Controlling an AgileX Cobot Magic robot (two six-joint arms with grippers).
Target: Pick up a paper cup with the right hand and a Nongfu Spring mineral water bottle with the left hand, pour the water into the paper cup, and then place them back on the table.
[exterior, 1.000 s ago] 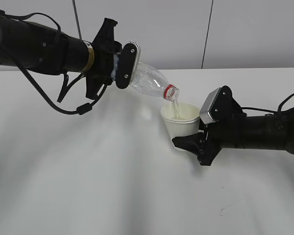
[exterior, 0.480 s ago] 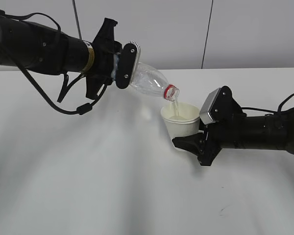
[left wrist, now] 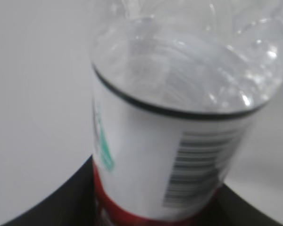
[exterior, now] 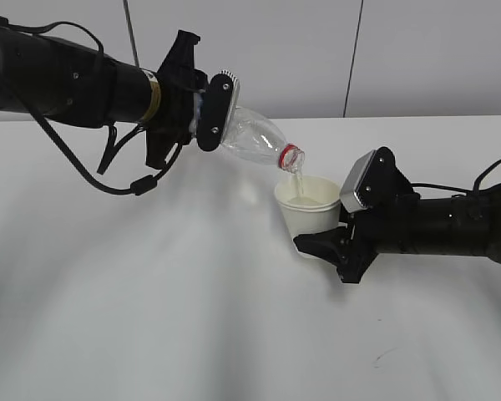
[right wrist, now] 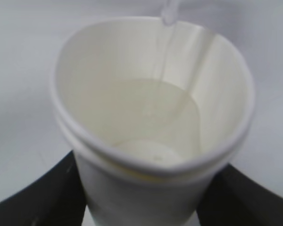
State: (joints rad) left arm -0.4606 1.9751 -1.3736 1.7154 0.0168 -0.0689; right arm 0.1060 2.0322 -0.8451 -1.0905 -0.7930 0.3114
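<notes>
Above the paper cup [exterior: 308,209], left end effector [exterior: 207,113] grips bottle [exterior: 252,138], mouth tilted down-right.

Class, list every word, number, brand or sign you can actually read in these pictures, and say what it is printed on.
None can be read.
Bottle label: barcode and green marks, blurred, no legible words or digits.
Left arm's yellow label: too small to read.
Paper cup: plain, no print.
</notes>
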